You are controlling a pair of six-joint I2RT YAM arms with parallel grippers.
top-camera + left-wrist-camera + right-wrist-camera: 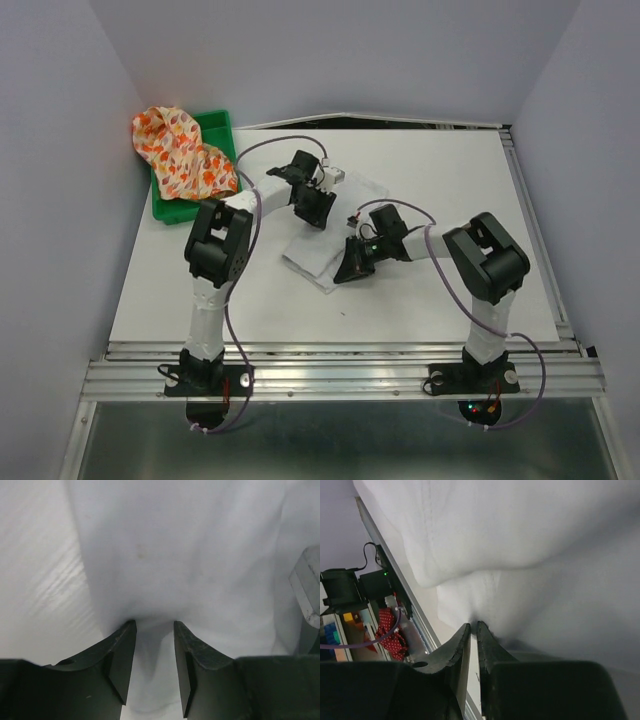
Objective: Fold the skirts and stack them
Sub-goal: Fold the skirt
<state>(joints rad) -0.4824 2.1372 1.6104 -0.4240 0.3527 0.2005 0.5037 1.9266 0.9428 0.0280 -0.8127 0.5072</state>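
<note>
Left gripper (154,625): you have its 2 black fingers (117,655) standing apart with a clear gap. White cloth fills that gap and puckers at the tips. They do not clamp it yet.

Right gripper (473,625): its 2 fingers (492,652) are all but together, with only a thin slit between them. The tips nip a puckered edge of the same cloth.

The plain white cloth skirt (312,252) lies on the white table (450,200), to the right of the green plastic tray (216,127) and apart from it. It is doubled over in soft layers, with 1 edge lapped over another. Your left gripper works the side nearer the tray, your right gripper the side farther from it.

The cream cloth skirt with the orange, red and yellow leaf print (180,150) sits crumpled in a heap on the tray, spilling over its left rim.
</note>
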